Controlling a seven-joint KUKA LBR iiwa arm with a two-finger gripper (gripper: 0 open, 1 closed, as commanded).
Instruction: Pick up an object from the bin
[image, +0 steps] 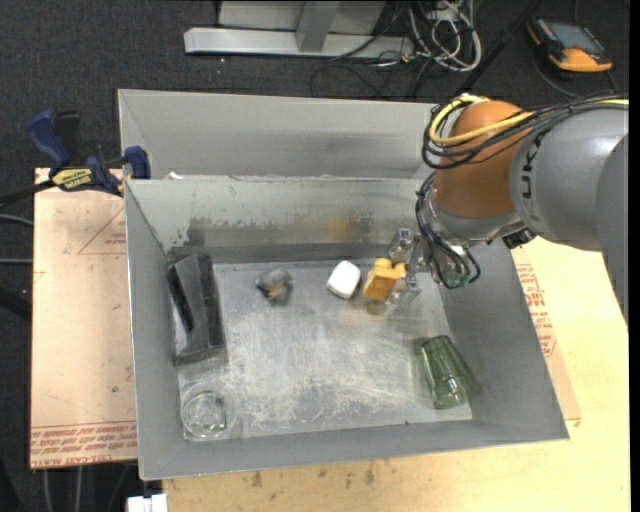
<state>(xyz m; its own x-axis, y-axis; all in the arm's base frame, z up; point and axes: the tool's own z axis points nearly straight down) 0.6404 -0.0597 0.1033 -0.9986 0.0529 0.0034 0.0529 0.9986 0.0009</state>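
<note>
— Where is the gripper placed?
— The gripper (407, 268) is seen low at two o'clock in the bin (300, 385), right against an orange-yellow block (379, 282). Whether it is apart, together or clamped on the block cannot be told.
— What else is laid out?
— A white lump (343, 279) is set just beside the block, at its nine o'clock. A green glass (443, 372) is found at four, a dark box (195, 305) at nine, and a clear glass (205, 410) at seven.

Two glasses (205, 410) (443, 372), one block, one dark box, one small grey-brown thing, one lump (274, 286)
</note>
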